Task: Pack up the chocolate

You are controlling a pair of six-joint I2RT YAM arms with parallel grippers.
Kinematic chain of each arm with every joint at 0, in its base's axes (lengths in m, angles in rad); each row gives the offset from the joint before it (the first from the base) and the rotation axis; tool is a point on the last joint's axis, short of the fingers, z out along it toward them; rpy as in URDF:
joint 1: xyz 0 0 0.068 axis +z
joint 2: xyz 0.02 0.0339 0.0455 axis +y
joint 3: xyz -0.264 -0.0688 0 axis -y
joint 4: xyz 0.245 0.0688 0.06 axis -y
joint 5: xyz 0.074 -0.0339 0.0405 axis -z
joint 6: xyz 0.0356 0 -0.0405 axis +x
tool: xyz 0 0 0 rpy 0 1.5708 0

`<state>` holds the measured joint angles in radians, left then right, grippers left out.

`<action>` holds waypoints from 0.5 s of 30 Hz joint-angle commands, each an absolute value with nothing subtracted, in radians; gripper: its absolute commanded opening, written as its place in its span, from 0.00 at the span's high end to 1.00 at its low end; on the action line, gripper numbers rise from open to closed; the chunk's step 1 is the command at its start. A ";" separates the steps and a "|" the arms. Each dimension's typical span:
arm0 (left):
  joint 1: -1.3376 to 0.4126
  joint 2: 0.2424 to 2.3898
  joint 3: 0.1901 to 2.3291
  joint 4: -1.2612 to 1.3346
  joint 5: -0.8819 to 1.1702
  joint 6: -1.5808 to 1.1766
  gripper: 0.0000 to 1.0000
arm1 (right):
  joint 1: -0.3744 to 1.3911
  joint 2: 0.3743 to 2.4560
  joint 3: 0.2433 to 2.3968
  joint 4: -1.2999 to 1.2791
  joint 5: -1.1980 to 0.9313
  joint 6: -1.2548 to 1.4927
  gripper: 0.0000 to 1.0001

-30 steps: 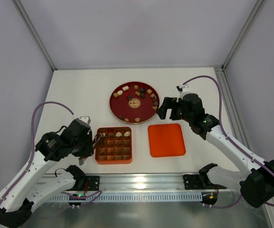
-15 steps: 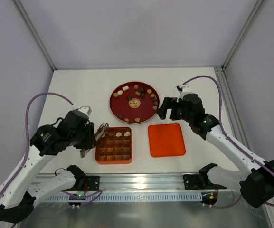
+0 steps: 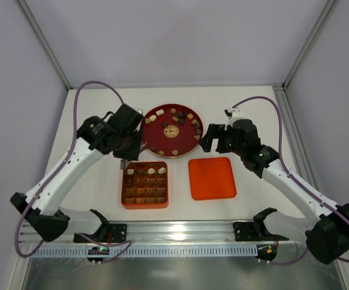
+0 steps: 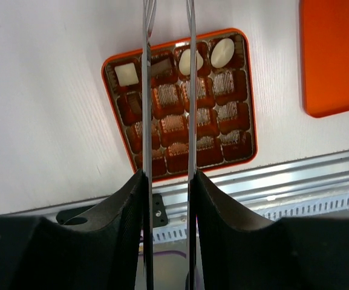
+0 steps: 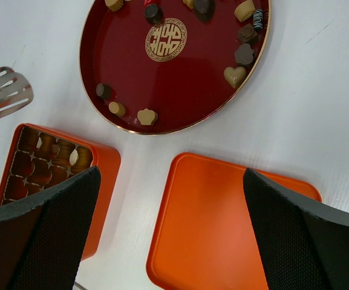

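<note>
The chocolate lies as small dark, light brown and cream pieces (image 3: 189,116) round the rim of a red round plate (image 3: 162,140); they also show in the right wrist view (image 5: 235,76). A few pieces (image 4: 222,52) sit in the top row of the orange gridded box (image 3: 124,185). My left gripper (image 3: 129,147) is shut on thin metal tongs (image 4: 147,90), held above the box's back left, beside the plate. The tongs' slotted tip (image 5: 2,93) shows in the right wrist view. My right gripper (image 3: 208,138) is open and empty above the flat orange lid (image 3: 212,177).
The lid (image 5: 222,223) lies right of the box (image 5: 104,175), in front of the plate (image 5: 180,84). A metal rail (image 3: 180,232) with the arm bases runs along the near table edge. Frame posts stand at the back corners.
My left arm has swung from the left side of the box back and to the right, to the plate's left edge, carrying the tongs. The right arm has not moved.
</note>
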<state>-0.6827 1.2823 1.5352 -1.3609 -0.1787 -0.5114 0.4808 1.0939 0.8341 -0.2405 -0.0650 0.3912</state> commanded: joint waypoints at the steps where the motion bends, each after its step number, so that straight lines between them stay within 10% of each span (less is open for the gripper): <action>1: -0.664 1.393 1.656 -1.352 -0.215 -0.420 0.64 | 0.486 1.081 0.867 -0.215 -0.074 0.374 0.00; 15: -0.601 1.919 2.132 -1.267 -0.138 -0.307 0.65 | 0.485 1.023 0.839 -0.239 -0.063 0.380 0.00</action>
